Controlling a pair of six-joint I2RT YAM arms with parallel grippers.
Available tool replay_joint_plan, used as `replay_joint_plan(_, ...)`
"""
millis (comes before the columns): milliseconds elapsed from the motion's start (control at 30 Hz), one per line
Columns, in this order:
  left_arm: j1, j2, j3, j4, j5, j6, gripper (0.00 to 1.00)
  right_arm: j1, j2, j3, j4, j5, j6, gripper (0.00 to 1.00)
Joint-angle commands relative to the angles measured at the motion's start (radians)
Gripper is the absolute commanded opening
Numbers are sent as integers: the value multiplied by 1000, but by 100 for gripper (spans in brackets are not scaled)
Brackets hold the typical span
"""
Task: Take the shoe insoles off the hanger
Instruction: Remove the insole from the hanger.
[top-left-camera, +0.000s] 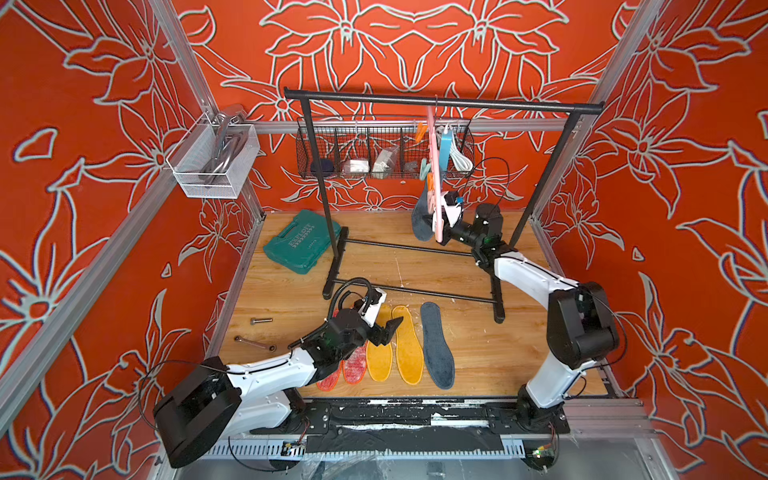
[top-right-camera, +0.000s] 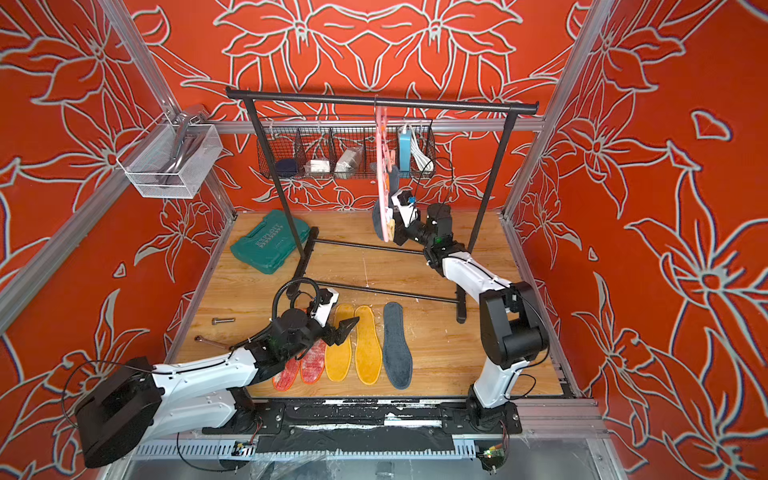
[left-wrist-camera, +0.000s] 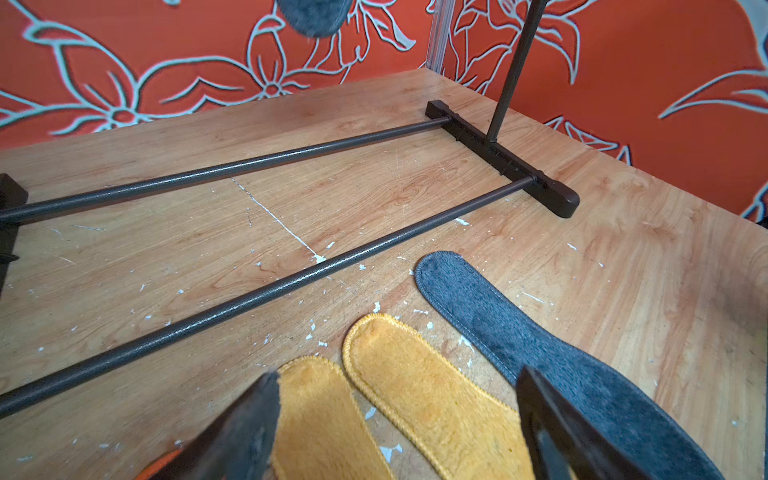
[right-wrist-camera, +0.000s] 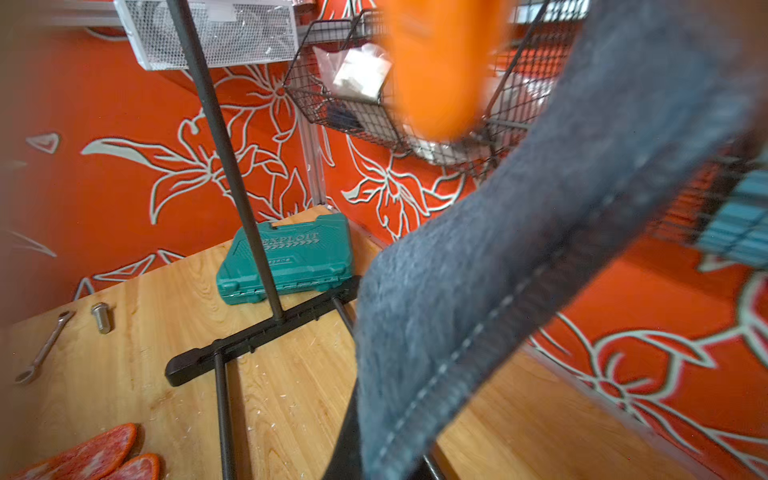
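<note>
The last of the shoe insoles on the hanger, a hanging dark grey insole (top-left-camera: 420, 222) of foot-shaped fabric, is dangling from the pink arched plastic hanger (top-left-camera: 433, 153), which is hooked over the top bar of the black metal garment rack (top-left-camera: 498, 104). Its long axis is running roughly up and down, with the rounded end pointing at the wooden worktop (top-left-camera: 519, 353) without touching it. In the right wrist view a blurred orange clothes-peg (right-wrist-camera: 436, 62) is sitting near its upper part.

The right pincer (top-left-camera: 441, 233) is reaching in at the hanger's lower end with its jaws together. They are apparently nipping the edge of the hanging dark grey insole, which is filling the right wrist view at very close range (right-wrist-camera: 498, 270). The hanger is hiding the exact contact point in both top views. The insole is lying just to the robot's left of this pincer, so the right arm is by far the nearer one.

The left pincer (top-left-camera: 388, 328) is hovering low with its jaws apart and holding nothing. It is well apart from the hanger, over the five insoles lying side by side on the worktop: two mottled red-white ones with orange rims (top-left-camera: 353, 365), two mustard yellow ones (top-left-camera: 409, 345) and a second dark grey one (top-left-camera: 436, 345).

Judging from this, the coming move is calling for a pull down along the insole's length to slip it out of the peg. The hanger may swing on the bar as the pull begins.
</note>
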Motion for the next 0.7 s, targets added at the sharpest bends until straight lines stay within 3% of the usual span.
replay_joint_plan(0, 3, -25, 13, 12, 2, 13, 84, -1, -74, -40, -114, 143, -43, 0)
replay_joint_plan(233, 3, -46, 6, 10, 7, 5, 84, -1, -233, -144, -198, 280, -62, 0)
replay_joint_plan(433, 3, -49, 18, -1, 76, -9, 84, -1, -393, -242, -243, 204, -80, 0)
replay_joint_plan(533, 3, -40, 77, -81, 166, -13, 84, 0, -482, -265, -302, 178, -108, 1)
replay_joint_plan(667, 2, -39, 86, -49, 296, -39, 85, 0, -577, -289, -361, 116, -64, 1)
